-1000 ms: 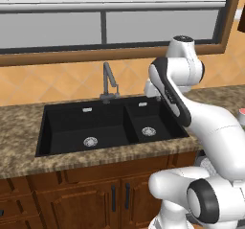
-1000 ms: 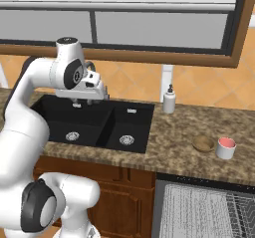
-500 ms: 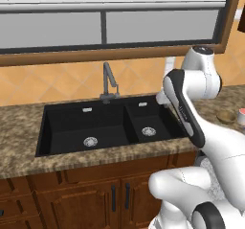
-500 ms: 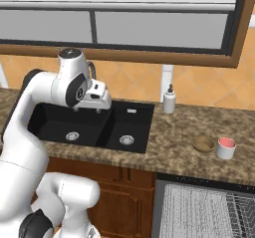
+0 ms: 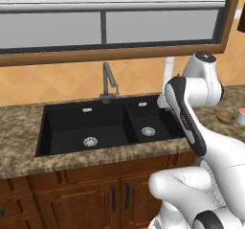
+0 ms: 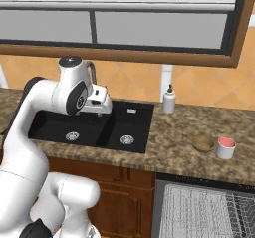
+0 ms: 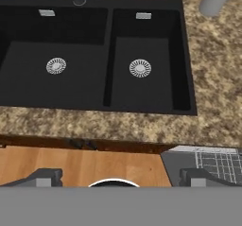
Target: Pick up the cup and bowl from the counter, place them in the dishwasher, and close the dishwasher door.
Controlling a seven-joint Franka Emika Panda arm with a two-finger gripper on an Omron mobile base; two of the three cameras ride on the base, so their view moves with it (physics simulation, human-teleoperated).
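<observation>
1. gripper point(image 7: 113, 178) above the black double sink point(image 7: 94, 55), fingers spread wide, holding nothing.
2. cup point(image 6: 225, 148) and bowl point(image 6: 203, 143) side by side on counter point(image 6: 174, 152), right of sink; contents unclear.
3. dishwasher point(image 6: 209, 209) open below, wire rack showing.

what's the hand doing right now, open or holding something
Hand: open and empty, over the sink; the cup sits on the counter.

A kitchen: black double sink point(image 6: 94, 126) in granite counter point(image 6: 179, 150), dishwasher point(image 6: 209, 209) below
</observation>
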